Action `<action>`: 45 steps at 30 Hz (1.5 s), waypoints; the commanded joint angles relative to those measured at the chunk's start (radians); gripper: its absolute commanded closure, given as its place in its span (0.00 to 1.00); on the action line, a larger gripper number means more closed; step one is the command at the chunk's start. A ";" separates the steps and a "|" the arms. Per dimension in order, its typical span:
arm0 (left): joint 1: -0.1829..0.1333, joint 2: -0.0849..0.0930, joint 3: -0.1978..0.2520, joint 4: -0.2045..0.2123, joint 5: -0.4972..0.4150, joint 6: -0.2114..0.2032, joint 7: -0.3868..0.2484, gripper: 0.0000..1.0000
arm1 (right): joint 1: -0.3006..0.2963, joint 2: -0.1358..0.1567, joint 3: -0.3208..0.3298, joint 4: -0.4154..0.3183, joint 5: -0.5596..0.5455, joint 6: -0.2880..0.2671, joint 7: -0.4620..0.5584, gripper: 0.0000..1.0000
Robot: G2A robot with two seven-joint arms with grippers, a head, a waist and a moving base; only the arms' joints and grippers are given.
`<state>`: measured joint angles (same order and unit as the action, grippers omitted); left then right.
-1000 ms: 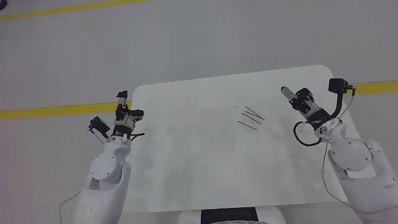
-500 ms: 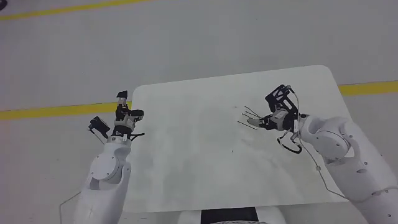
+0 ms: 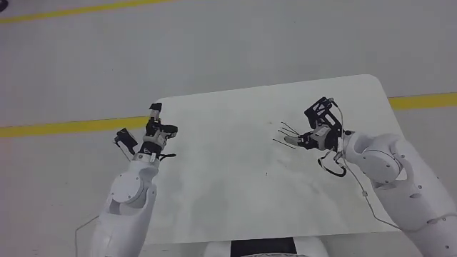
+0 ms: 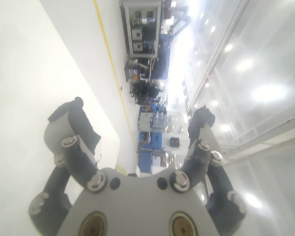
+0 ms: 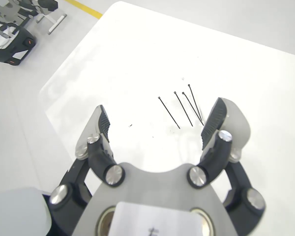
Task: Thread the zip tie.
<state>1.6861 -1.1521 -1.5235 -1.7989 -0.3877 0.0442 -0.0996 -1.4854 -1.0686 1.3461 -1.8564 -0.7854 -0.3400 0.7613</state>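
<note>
Progress: we are finding nothing threaded yet; pickup and threading are both remaining.
Zip ties (image 5: pixel 183 109): four are lying loose on the tabletop (image 3: pixel 228 178), near its middle.
Right gripper (image 5: pixel 159 114): we are holding it wide open and empty, just beside them.
Left gripper (image 4: pixel 140 109): we are holding it open and empty at the left edge.
</note>
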 commanded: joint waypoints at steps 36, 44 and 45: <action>-0.054 -0.003 0.146 0.007 0.095 -0.006 -0.199 0.00 | 0.335 -0.013 -0.268 0.265 0.044 0.000 0.269 0.00; -0.058 -0.004 0.161 0.005 0.084 -0.010 -0.221 0.00 | 0.361 -0.015 -0.312 0.287 0.076 0.000 0.304 0.00; -0.058 -0.004 0.161 0.005 0.084 -0.010 -0.221 0.00 | 0.361 -0.015 -0.312 0.287 0.076 0.000 0.304 0.00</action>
<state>1.6285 -1.1562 -1.3622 -1.7935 -0.3040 0.0340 -0.3210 -1.1240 -1.0832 1.0344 -1.5691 -0.7096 -0.3400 1.0654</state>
